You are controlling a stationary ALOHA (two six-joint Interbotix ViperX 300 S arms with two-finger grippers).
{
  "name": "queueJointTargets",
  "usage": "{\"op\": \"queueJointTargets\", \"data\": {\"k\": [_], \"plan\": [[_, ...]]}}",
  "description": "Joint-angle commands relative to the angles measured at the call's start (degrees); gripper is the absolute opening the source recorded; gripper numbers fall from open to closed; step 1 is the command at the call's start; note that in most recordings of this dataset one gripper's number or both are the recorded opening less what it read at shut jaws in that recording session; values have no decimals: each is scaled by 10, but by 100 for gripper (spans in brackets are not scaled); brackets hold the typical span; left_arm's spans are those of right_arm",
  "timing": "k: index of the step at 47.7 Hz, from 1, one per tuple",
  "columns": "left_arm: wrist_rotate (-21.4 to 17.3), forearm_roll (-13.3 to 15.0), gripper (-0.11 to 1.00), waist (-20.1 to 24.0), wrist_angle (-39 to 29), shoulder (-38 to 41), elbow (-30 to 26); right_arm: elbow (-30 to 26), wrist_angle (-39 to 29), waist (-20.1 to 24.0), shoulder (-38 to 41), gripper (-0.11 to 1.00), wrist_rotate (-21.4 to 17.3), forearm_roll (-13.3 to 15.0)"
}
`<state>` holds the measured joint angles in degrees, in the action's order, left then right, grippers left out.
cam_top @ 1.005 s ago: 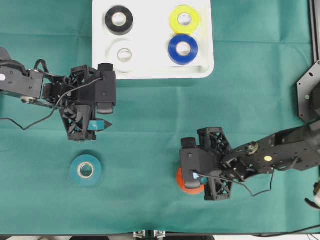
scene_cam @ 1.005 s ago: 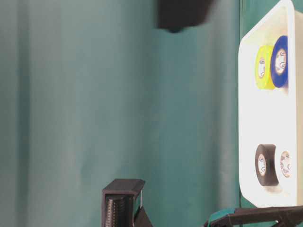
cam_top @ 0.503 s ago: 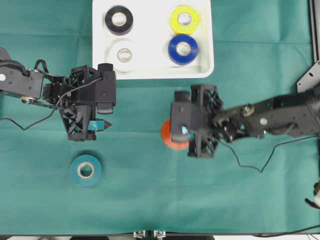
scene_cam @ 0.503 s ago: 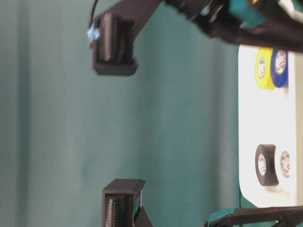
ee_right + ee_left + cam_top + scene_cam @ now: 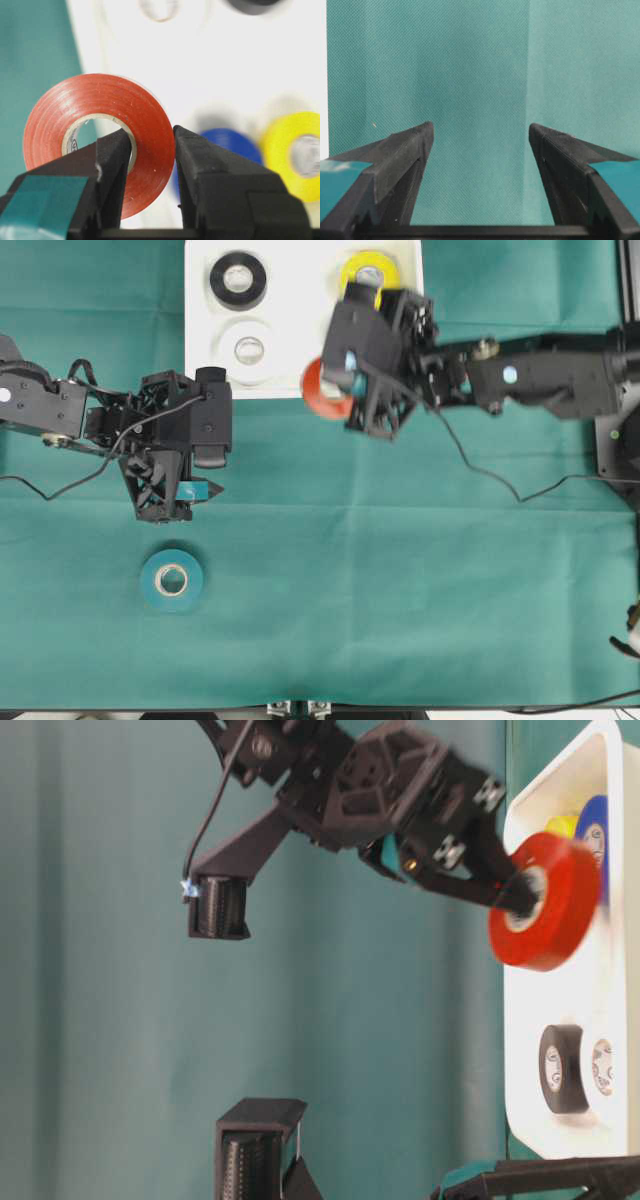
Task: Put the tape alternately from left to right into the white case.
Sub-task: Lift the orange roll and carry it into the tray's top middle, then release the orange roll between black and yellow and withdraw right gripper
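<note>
While it waits, left gripper (image 5: 205, 490): wide apart, holding nothing, above green cloth (image 5: 400, 590) with a fine weave.
Teal roll (image 5: 171, 581): flat ring on the cloth.
White case (image 5: 300, 340): smooth tray; black (image 5: 238, 280), white (image 5: 248, 344), yellow (image 5: 368, 270) rolls inside.
Right gripper (image 5: 149, 150): pinching shiny orange-red roll (image 5: 318, 390) over the case's edge; core print too small to read.

Overhead: blue roll fully hidden under the right gripper (image 5: 345, 390); yellow roll (image 5: 368, 264) only partly visible above it. Orange-red roll (image 5: 318, 390) half covered by the gripper body. White case (image 5: 203, 340) cut off by the top frame edge. White roll (image 5: 247, 344) barely separable from the case. Right wrist view: blue roll (image 5: 227, 142) and yellow roll (image 5: 295, 155) blurred, black roll (image 5: 250, 4) cropped at the top. Table-level: left gripper (image 5: 262, 1152) cut off at the bottom edge.
</note>
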<state>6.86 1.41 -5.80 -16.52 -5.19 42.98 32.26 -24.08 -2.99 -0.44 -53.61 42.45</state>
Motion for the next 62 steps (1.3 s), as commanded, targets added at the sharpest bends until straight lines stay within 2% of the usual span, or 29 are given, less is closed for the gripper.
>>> {"op": "queueJointTargets", "data": {"k": [1,12,29,48,62], "plan": [[1,-1,92,-1,7,-7,-7,-20,10,-24,-12,29,0,10],[1,-1,92,-2,16,-7,-7,-41,57,-93,22,29,0,42],[0,-1,92,-2,17,-7,-5,-80,121,-159,82,29,1,84],[0,-1,92,-2,17,-7,-5,-88,184,-216,125,29,1,90],[0,-1,92,-2,17,-7,-5,-89,206,-229,146,29,2,91]]}}
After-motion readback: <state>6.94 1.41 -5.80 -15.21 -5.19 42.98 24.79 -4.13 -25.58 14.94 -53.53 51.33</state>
